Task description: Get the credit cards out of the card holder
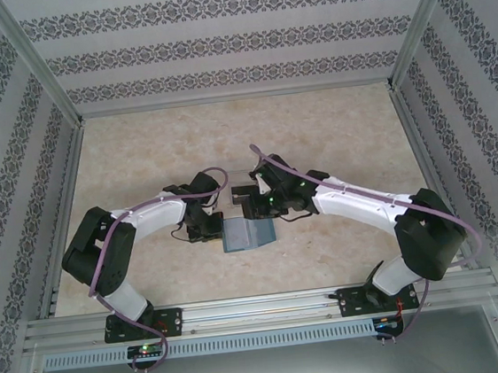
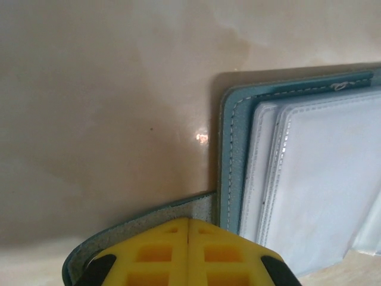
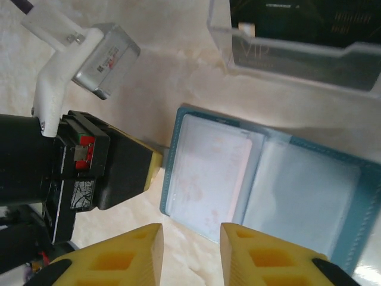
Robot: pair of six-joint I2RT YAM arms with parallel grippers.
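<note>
While the card holder [image 1: 248, 235] is held open at the middle of the table [image 1: 332, 133] by the left gripper [image 2: 189, 250] pinching its closing tab [image 2: 140, 221], extraction is judged under way, and the spread right gripper [image 3: 190, 253] must be lowered onto the pale credit card [image 3: 208, 173] in its left half.

Holder [image 3: 262, 190] teal with light stitching, pale grey-blue inside. Worktop [image 1: 315, 135] beige, marbled. Walls [image 1: 233, 37] white with dark floral bands.
</note>
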